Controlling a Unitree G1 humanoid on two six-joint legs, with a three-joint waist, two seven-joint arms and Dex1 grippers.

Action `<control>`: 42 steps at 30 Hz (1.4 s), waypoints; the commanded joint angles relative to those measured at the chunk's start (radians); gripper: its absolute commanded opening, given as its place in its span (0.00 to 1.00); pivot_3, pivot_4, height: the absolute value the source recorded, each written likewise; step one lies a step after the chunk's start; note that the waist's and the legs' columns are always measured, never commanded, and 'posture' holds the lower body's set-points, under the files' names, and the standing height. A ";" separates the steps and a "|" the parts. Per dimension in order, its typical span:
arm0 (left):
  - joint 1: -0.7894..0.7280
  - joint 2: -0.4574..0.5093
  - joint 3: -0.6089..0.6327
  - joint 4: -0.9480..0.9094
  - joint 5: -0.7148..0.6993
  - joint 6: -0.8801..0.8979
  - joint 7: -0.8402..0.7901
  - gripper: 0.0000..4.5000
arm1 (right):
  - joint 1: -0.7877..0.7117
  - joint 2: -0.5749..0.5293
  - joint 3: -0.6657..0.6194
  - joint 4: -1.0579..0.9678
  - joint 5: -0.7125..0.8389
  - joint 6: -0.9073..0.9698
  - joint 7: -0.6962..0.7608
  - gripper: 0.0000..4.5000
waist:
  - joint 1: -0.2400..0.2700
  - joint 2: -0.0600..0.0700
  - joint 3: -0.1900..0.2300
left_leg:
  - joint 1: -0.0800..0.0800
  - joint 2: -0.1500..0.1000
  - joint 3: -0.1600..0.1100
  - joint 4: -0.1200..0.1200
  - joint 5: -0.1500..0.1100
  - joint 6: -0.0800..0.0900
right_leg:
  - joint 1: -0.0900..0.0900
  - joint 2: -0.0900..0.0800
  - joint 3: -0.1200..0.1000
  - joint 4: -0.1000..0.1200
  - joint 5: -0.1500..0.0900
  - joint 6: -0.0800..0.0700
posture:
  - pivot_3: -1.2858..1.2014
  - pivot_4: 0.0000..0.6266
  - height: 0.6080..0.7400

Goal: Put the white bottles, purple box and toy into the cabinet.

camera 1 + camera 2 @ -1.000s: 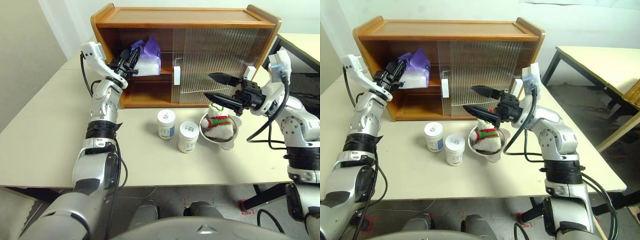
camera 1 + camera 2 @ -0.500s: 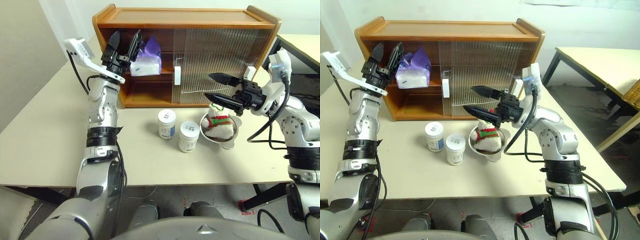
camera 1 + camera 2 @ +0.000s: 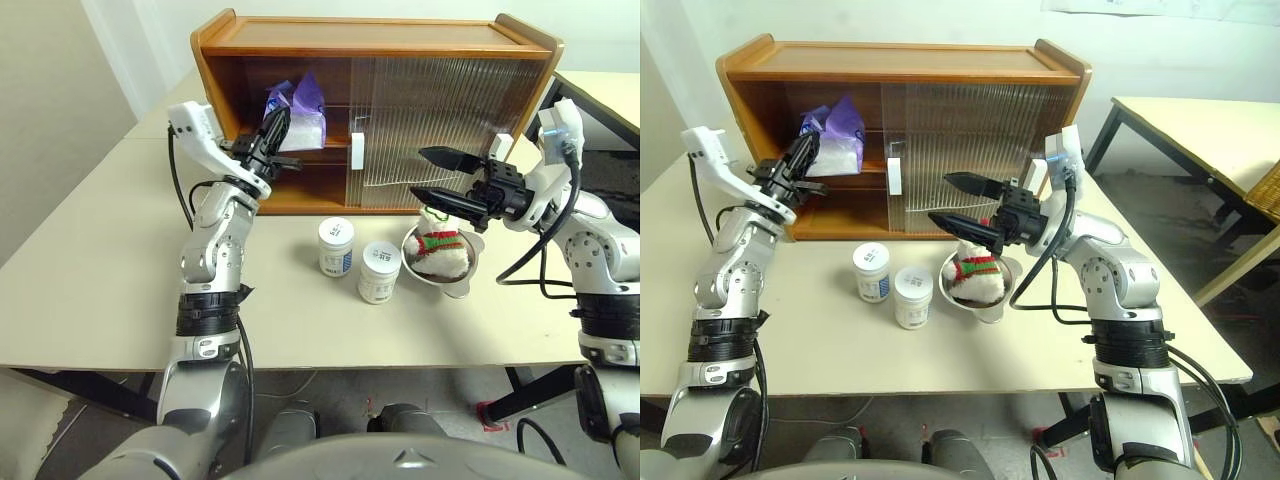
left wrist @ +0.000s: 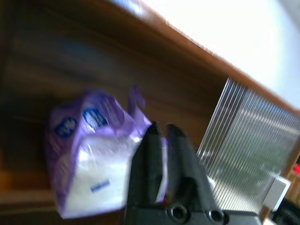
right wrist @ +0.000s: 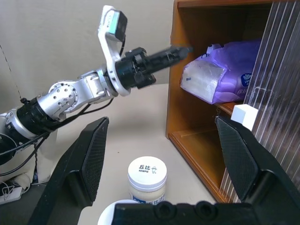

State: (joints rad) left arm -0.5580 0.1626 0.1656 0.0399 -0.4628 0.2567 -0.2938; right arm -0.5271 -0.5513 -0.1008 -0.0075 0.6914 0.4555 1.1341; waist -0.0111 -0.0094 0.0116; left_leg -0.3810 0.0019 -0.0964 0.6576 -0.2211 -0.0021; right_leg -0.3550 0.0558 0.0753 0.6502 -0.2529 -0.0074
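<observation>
**Purple box on upper shelf; bottles and toy on table**

Lilac purple box (image 3: pixel 298 116) sits on the upper shelf of the cabinet (image 3: pixel 375 35), in the open left half, white tissue showing at its front. Left end effector (image 3: pixel 277 128) is just in front of the box at the shelf opening, fingers pressed together, empty. Ribbed sliding doors cover the cabinet's right half; a white handle (image 3: pixel 356 152) stands at the door edge.

Two white bottles stand upright on the table (image 3: pixel 90 270) in front of the cabinet: one (image 3: pixel 335 247) nearer the shelf, the other (image 3: pixel 379 272) just beside it toward the robot. Toy (image 3: pixel 437 251) lies in a steel bowl (image 3: pixel 455 281) right of the bottles.

Right end effector (image 3: pixel 432 173) hovers above the toy, fingers spread wide, holding nothing, pointing toward the robot's left.
</observation>
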 commanded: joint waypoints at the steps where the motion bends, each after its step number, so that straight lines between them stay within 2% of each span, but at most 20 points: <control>1: -0.009 -0.009 -0.030 -0.022 0.027 0.052 0.037 0.00 | -0.003 -0.002 0.003 -0.009 -0.003 0.002 0.003 1.00 | 0.000 0.000 0.000 | 0.000 0.000 0.000 0.000 0.000 0.000 | 0.000 0.000 0.000 0.000 0.000 0.000 | 0.50 0.00 1.00; 18: 0.108 0.013 -0.017 -0.205 0.038 0.212 0.122 0.00 | -0.001 0.003 0.003 -0.009 -0.005 0.000 -0.001 1.00 | -0.002 0.000 0.000 | 0.000 0.000 0.001 0.000 -0.003 -0.001 | -0.001 0.003 0.001 0.000 -0.001 -0.001 | 0.50 0.00 1.00; 30: 0.059 0.004 -0.009 -0.080 0.091 0.162 0.157 0.00 | -0.004 -0.003 -0.001 -0.006 -0.005 0.000 0.001 1.00 | 0.000 0.000 0.001 | 0.000 0.001 -0.003 0.000 -0.004 -0.003 | -0.002 0.000 0.002 0.000 -0.002 -0.002 | 0.50 0.00 1.00; 42: -0.082 0.008 0.004 0.200 0.130 0.019 0.127 0.00 | 0.000 0.001 -0.002 -0.011 -0.005 -0.001 -0.007 1.00 | 0.000 0.000 0.001 | 0.000 0.001 -0.004 0.000 -0.005 -0.003 | -0.002 0.000 0.003 0.000 -0.002 -0.002 | 0.49 0.00 1.00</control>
State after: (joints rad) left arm -0.6170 0.1710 0.1553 0.1884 -0.3454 0.2992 -0.1627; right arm -0.5270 -0.5503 -0.1002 -0.0091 0.6913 0.4555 1.1306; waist -0.0115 -0.0095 0.0125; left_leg -0.3812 0.0032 -0.1001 0.6571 -0.2259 -0.0047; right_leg -0.3568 0.0559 0.0784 0.6499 -0.2546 -0.0098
